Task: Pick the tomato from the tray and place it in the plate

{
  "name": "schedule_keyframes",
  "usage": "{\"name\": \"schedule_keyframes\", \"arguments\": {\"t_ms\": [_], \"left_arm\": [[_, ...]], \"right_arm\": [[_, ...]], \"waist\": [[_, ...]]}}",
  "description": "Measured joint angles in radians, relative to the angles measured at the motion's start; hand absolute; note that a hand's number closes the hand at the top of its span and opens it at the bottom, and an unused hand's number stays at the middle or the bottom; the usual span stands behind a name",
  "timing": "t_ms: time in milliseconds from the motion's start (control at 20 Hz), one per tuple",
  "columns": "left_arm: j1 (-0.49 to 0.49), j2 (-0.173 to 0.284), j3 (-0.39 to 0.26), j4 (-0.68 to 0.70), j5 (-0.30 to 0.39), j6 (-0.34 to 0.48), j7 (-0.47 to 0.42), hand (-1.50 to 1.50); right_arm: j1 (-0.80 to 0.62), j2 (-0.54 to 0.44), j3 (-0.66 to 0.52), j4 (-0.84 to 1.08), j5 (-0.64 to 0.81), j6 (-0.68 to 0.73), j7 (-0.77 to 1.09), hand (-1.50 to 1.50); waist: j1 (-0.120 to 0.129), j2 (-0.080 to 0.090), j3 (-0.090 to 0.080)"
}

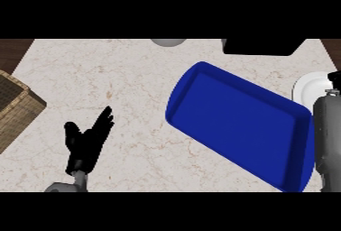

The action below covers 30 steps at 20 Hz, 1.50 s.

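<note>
A: Where is the tomato?
B: I cannot see it. The blue tray [240,131] lies tilted across the right half of the table [113,85], and its inside shows bare blue only.
A: And the plate?
B: The white plate [307,86] sits at the table's right edge, just past the tray's far corner. The right forearm [326,135] runs up that edge and covers part of it.
A: The right hand [333,79]?
B: Only a dark bit shows over the plate; I cannot tell its state.
A: The left hand [86,140]?
B: Near the front edge, left of the tray, fingers straight, holding nothing.
A: What else?
B: A wicker basket [13,108] at the left edge, a black object [263,46] and a grey round thing [168,42] at the far edge.
</note>
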Motion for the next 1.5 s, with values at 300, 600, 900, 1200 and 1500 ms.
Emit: {"name": "schedule_keyframes", "arguments": {"t_ms": [300,600,900,1200,1500], "left_arm": [[0.007,0.007,0.016,-0.002,0.007,-0.003,0.002,0.00],[0.013,0.005,0.026,0.012,0.009,-0.011,-0.019,0.00],[0.020,0.010,0.036,0.012,0.015,-0.021,-0.027,0.00],[0.021,0.008,0.036,0.014,0.013,-0.029,-0.029,0.00],[0.031,0.004,0.038,0.011,0.014,-0.033,-0.036,0.00]], "right_arm": [[0.061,-0.011,-0.136,0.025,0.014,-0.136,-0.038,1.50],[0.093,-0.037,-0.262,0.098,-0.058,-0.262,-0.084,1.50],[0.081,-0.091,-0.367,0.295,-0.314,-0.276,-0.124,-1.50],[0.072,-0.147,-0.363,0.442,-0.610,-0.375,-0.365,-1.50],[0.090,-0.134,-0.329,0.375,-0.826,-0.497,-0.600,-1.50]], "waist": [[-0.009,-0.005,0.000],[-0.018,-0.010,0.000],[-0.023,-0.013,0.001],[-0.020,-0.013,0.003],[-0.024,-0.016,0.003]]}}
